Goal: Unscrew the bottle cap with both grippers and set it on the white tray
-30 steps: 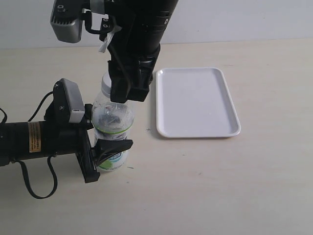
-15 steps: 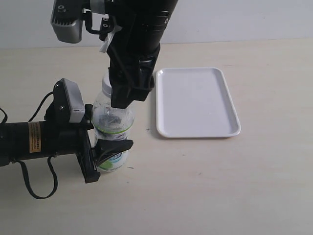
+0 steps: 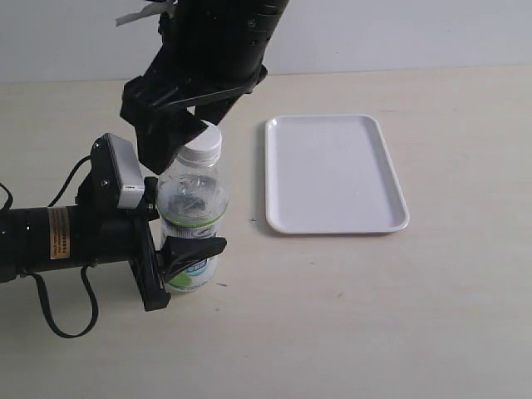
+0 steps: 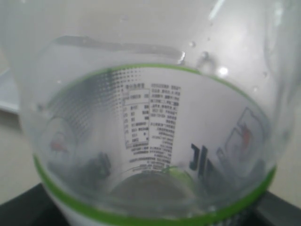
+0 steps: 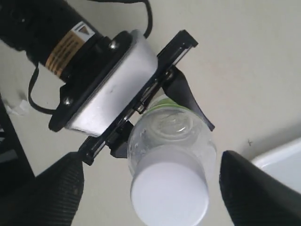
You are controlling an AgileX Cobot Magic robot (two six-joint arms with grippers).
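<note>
1. The bottle (image 3: 192, 208) stands upright toward the left edge of the table (image 3: 374, 316). The white tray (image 3: 337, 226) lies just beside it, toward the right edge. The bottle cap (image 3: 202, 143) sits on the neck, not yet off.
2. The left gripper (image 3: 184, 241) pinches the bottle low, at its label.
3. The right gripper (image 5: 157, 188) hangs around the cap, its fingers (image 5: 49, 188) spread wide and touching nothing.
4. Likely risks: closing off-centre could push the neck and tilt the bottle. The thin plastic may also slip or twist inside the low clamp, so bottle and cap would turn together.
</note>
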